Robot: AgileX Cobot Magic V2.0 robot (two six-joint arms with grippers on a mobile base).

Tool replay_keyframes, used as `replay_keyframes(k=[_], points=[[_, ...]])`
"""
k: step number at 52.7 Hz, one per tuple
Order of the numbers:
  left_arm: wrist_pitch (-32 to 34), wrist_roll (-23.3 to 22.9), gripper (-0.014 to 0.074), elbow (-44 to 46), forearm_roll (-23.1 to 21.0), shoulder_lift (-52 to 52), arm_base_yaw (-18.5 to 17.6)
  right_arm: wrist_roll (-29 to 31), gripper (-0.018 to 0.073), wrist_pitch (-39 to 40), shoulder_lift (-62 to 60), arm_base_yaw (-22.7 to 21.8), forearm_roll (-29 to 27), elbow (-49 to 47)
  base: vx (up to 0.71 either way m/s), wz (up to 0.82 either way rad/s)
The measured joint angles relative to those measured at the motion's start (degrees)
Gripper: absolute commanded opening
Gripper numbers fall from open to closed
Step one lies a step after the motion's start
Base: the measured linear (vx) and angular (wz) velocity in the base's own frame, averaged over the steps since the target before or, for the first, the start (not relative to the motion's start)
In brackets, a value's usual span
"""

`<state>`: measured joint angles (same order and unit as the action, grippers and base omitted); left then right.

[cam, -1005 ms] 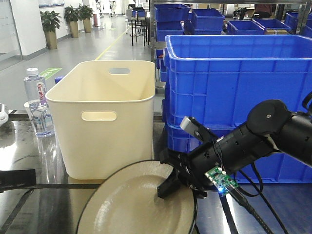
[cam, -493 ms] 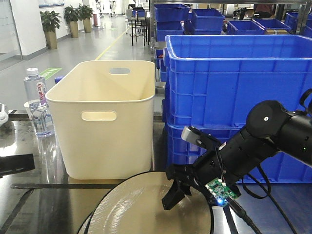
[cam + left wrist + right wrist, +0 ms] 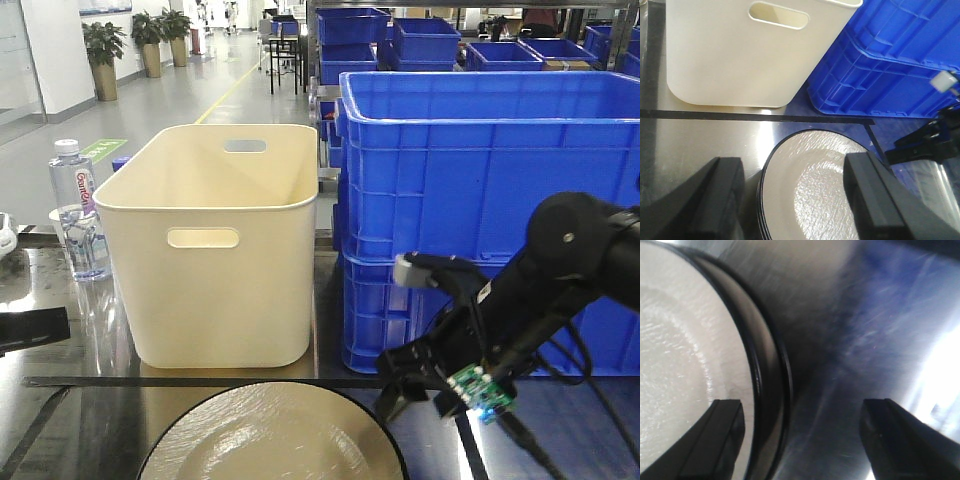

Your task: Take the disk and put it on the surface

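Right gripper [image 3: 800, 440] beside black-rimmed beige disk [image 3: 270, 440]

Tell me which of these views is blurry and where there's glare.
Right wrist view: the tabletop is streaked with motion blur, with white glare at its right edge, while the plate rim stays fairly sharp. Left wrist view: glare on the tabletop beside the plate. Front view: sharp; the tabletop mirrors the bottle.

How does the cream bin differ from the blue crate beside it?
The cream bin is smooth-walled with rounded corners; the blue crate is ribbed and square-edged. The cream bin stands alone on the glossy tabletop; the blue crate is stacked on another blue one. Both are open-topped plastic containers.
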<state>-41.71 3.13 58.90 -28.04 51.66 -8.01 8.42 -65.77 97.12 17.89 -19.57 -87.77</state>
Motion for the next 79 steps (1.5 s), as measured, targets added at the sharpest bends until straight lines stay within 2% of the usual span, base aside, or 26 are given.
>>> replay_keyframes(k=[12,24,62,69,75,79], points=[[0.1,0.0,0.0540,0.0,0.0,0.0,0.0,-2.5,0.0540,6.5,-10.2,0.0,0.4,0.0,0.00,0.00],[0.2,0.0,0.0540,0.0,0.0,0.0,0.0,-3.0,0.0540,6.8,-17.4,0.0,-0.2,-0.2,0.00,0.00],[1.6,0.0,0.0537,0.0,-0.2,-0.8,0.0,-3.1,0.0540,6.0,-19.7,0.0,-0.3,-0.3,0.00,0.00],[2.7,0.0,0.0444,-0.2,2.3,-3.9,0.0,-3.1,0.0540,6.0,-19.7,0.0,-0.3,-0.3,0.00,0.00],[8.6,-0.3,0.0274,-3.8,8.5,-8.5,0.0,-3.1,0.0540,6.0,-19.7,0.0,-0.3,-0.3,0.00,0.00],[15.3,-0.4,0.0153,-9.3,12.0,-13.0,0.0,-3.1,0.0540,6.0,-19.7,0.0,-0.3,-0.3,0.00,0.00]])
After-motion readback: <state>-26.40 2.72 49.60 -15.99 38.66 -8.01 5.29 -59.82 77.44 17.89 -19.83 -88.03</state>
